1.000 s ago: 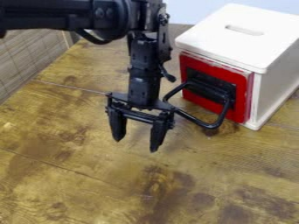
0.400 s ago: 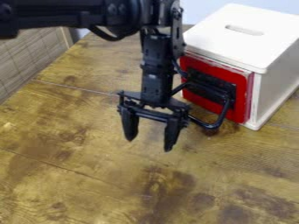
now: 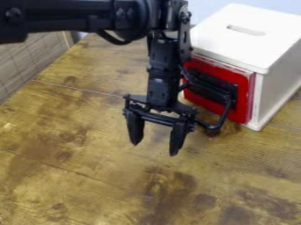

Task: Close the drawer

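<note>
White slotted cabinet point(image 3: 253, 39) on stained wooden table point(image 3: 70, 176), far-right corner.

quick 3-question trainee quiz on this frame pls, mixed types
1. True or false: the gripper is shut on the handle.
2. What colour is the drawer front? A) blue B) red C) green
3. Fill in: the drawer sits in a white ____ with a slot on top.

Key
1. False. The fingers are spread and hang above the table, in front of the handle.
2. B, red, with a black plate behind the handle.
3. Cabinet.
</note>
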Available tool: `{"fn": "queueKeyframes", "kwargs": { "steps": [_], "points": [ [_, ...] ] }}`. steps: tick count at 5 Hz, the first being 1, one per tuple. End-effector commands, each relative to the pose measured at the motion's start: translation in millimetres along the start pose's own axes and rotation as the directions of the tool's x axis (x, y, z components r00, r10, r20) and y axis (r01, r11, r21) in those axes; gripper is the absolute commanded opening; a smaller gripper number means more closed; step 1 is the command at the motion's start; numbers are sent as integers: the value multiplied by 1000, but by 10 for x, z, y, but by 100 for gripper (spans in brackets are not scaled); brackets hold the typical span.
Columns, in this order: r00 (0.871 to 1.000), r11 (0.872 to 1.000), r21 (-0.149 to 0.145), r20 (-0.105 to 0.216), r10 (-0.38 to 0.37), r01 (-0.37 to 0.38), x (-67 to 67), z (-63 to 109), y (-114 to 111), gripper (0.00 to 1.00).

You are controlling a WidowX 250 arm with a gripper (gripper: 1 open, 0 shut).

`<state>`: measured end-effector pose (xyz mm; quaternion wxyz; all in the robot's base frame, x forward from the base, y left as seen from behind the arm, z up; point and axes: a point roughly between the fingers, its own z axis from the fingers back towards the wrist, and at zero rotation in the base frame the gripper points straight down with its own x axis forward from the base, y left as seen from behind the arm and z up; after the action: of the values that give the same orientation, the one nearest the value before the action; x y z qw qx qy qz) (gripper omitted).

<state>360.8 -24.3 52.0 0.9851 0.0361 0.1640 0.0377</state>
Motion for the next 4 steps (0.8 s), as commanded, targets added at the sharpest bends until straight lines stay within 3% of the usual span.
{"fn": "queueKeyframes", "kwargs": {
  "steps": [1,2,3,4],
  "points": [
    [996,997,-40,56,73,-70,3,172,166,100],
    [994,994,-47,53,98,-95,-43,143,214,100],
    [992,994,-49,63,106,-103,-113,219,202,100],
    [994,998,-41,88,59,-55,-130,337,196,100]
  ]
}}
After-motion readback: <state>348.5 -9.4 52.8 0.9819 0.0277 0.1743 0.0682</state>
